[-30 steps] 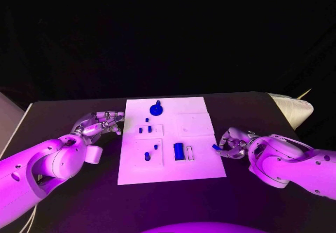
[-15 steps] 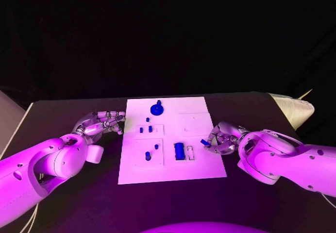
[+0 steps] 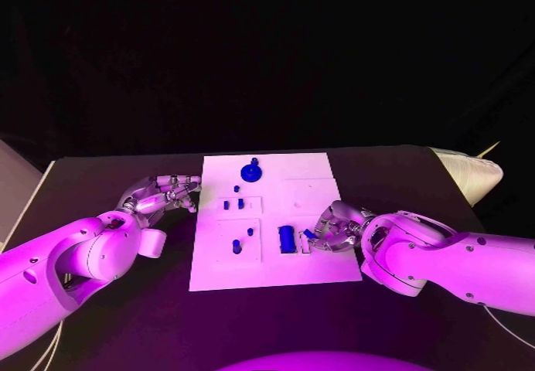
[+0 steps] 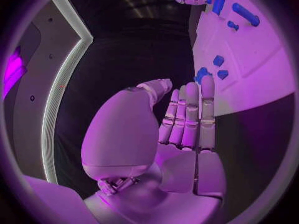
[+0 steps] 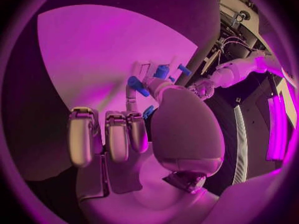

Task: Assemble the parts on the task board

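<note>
Silver fingers of the left hand [image 3: 161,195] are hanging loosely curled and empty beside the task board [image 3: 273,270]. Several blue parts [image 3: 235,205] are lying unassembled (plenty left). Right hand [image 3: 332,228] is pinching a small blue part [image 3: 309,233] above the board's right edge; its axis can't be judged.

My right hand [image 5: 134,134] hangs over the white task board [image 5: 87,55], pinching a small blue part [image 5: 148,112] between thumb and finger, with more blue parts [image 5: 137,85] standing just beyond.
</note>
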Controlling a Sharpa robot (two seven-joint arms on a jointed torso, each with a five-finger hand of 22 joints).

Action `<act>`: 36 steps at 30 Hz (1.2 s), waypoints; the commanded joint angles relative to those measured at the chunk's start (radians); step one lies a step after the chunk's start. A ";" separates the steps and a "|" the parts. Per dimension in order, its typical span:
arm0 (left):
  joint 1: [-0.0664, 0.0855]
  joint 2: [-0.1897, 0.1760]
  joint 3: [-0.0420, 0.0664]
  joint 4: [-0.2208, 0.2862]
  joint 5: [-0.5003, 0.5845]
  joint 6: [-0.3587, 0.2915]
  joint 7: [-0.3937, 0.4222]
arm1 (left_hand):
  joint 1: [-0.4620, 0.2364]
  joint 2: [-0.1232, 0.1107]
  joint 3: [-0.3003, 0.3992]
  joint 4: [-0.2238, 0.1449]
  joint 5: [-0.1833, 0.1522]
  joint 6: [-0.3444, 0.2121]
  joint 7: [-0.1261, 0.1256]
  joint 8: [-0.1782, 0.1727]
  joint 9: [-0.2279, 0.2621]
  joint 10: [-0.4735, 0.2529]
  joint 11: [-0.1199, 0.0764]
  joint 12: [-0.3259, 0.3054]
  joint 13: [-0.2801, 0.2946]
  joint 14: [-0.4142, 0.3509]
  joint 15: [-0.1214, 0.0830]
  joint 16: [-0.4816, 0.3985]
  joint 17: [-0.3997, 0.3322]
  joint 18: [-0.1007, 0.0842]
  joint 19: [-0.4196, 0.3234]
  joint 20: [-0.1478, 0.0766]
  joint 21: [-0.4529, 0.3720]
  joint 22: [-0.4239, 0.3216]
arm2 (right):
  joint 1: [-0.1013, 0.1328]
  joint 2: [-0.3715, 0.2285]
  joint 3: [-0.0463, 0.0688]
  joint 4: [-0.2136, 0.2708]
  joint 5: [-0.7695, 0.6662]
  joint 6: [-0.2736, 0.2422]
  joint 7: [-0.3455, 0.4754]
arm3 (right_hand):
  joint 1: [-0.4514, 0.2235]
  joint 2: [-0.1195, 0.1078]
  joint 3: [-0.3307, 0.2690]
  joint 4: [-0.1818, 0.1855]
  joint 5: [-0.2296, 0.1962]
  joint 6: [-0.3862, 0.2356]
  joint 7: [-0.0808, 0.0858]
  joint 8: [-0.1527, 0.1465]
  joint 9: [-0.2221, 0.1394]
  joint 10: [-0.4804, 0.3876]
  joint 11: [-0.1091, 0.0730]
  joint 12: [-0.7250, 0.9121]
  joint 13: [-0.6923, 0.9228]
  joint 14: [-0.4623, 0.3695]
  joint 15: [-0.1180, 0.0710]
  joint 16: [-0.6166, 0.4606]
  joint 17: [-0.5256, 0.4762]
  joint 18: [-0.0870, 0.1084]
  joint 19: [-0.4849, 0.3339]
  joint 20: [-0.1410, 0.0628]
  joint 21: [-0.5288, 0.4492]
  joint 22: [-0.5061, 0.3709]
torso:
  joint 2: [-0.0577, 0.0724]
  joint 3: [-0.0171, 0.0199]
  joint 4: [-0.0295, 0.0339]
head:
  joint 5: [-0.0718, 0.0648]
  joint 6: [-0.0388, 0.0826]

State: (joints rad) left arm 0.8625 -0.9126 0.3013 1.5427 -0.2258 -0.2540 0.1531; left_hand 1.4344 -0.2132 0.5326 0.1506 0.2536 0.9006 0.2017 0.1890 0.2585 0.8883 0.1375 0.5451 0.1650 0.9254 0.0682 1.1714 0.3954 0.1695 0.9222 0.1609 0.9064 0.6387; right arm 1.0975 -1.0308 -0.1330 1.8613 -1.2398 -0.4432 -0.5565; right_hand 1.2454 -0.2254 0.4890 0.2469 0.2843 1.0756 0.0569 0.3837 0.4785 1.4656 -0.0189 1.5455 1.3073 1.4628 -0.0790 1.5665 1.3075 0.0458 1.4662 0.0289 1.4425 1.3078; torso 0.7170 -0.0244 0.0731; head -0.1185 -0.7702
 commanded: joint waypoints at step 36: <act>0.000 0.001 0.000 0.001 0.005 0.008 -0.005 | -0.007 0.015 0.003 0.016 0.003 0.000 0.003 -0.002 -0.002 -0.009 0.001 0.006 -0.002 0.008 -0.001 -0.003 -0.002 0.015 0.009 -0.002 -0.009 -0.003 | -0.003 0.043 0.000 -0.031 -0.010 0.058 -0.030 | -0.096 -0.003 -0.073 0.042 -0.008 0.006 -0.002 -0.001 -0.006 0.098 0.000 0.004 0.255 0.108 -0.002 0.004 0.263 -0.018 0.075 -0.004 0.000 0.199 | 0.001 0.0017 -0.0002 | 0.002 -0.005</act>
State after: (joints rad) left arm 0.8625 -0.9129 0.3013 1.5418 -0.2257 -0.2538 0.1444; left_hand 1.4264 -0.2052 0.5353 0.1589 0.2536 0.9006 0.2017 0.1890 0.2577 0.8883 0.1376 0.5451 0.1643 0.9254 0.0682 1.1714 0.3947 0.1695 0.9258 0.1573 0.9026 0.6366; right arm 1.0957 -0.9903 -0.1326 1.8297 -1.2314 -0.3943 -0.5834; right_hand 1.1631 -0.2290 0.4217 0.2888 0.2789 1.0820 0.0505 0.3868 0.4737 1.4657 -0.0188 1.5455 1.3078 1.4628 -0.0790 1.5665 1.3075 0.0459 1.4662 0.0289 1.4423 1.3074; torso 0.7175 -0.0229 0.0722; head -0.1167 -0.7745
